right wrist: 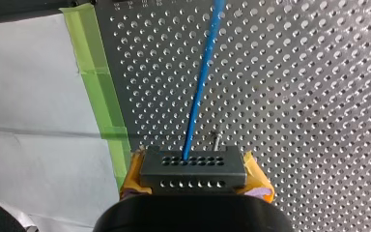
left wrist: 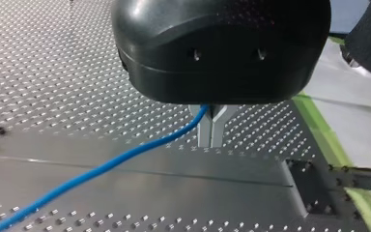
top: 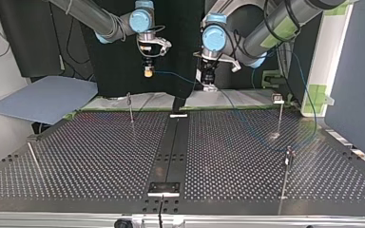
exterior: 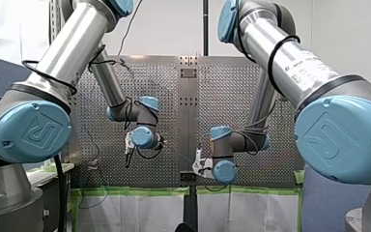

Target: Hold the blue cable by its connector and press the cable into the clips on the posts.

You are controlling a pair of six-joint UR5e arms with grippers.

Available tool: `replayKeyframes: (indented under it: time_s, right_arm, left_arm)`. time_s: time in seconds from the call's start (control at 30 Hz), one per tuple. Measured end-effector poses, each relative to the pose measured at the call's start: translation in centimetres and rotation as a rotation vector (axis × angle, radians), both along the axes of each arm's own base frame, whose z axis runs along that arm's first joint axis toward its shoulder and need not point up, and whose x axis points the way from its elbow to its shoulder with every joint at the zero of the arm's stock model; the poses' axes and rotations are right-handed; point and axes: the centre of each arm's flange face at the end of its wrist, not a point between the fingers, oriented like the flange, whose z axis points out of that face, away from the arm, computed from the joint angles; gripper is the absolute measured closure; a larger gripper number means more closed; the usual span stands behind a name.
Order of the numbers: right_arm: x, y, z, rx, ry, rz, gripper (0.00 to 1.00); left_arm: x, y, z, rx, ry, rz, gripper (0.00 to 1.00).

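A: Where do we stand with the blue cable (left wrist: pixel 105 167)?

B: We have it in two places. Our right gripper (top: pixel 148 72) has its yellow pads (right wrist: pixel 132 175) closed on the dark connector (right wrist: pixel 193 166), and the cable runs straight out ahead of it. Our left gripper (left wrist: pixel 211 139) has its metal fingers (left wrist: pixel 205 130) pinched onto the cable itself, a short way along.

A: And over the table (top: pixel 100 156)?

B: In the top view both grippers hang above the far edge, around twelve o'clock from the table's middle, with the right one toward eleven and the left toward one. The stretch between them looks nearly taut. Past the left gripper the cable sags to the table near the foot of the clip post (top: pixel 279 114) at two o'clock. We judge that no clip is filled yet.

A: What worries us?

B: Three things. If we pull the grippers apart, the tight span could slide through the metal fingers or strain the connector. The loose tail could catch on the post (top: pixel 287 166) at three o'clock as we sweep across. And the posts are thin, so pressing off-centre could bend one aside, and the cable would skip past the clip rather than seat.
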Motion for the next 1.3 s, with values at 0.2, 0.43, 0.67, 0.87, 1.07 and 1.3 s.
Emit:
replayKeyframes:
  time_s: [0.2,0.43,0.67,0.87,1.07,1.3]
  right_arm:
    - [-0.7,-0.5,-0.3,-0.008,-0.052,-0.004,1.00]
    - [-1.1,-1.3,-0.2,-0.023,-0.122,0.008,1.00]
    - [-2.2,-1.2,-0.4,-0.020,-0.191,0.004,1.00]
    - [-3.3,-1.3,-0.5,-0.032,-0.223,-0.030,1.00]
    - [-4.4,-1.4,-0.8,-0.033,-0.189,-0.080,1.00]
    - [-6.2,-1.4,-1.2,-0.033,-0.149,-0.153,1.00]
  left_arm:
    - [-0.2,-0.3,-2.6,0.003,0.015,-0.025,1.00]
    - [-1.2,-1.1,-5.1,0.012,0.041,-0.052,1.00]
    - [-1.8,-2.1,-5.4,-0.012,0.039,-0.070,1.00]
    - [-2.1,-3.1,-5.2,-0.047,0.023,-0.089,1.00]
    - [-2.5,-4.0,-5.0,-0.070,0.006,-0.104,1.00]
    - [-2.6,-4.8,-5.3,-0.075,0.000,-0.116,1.00]
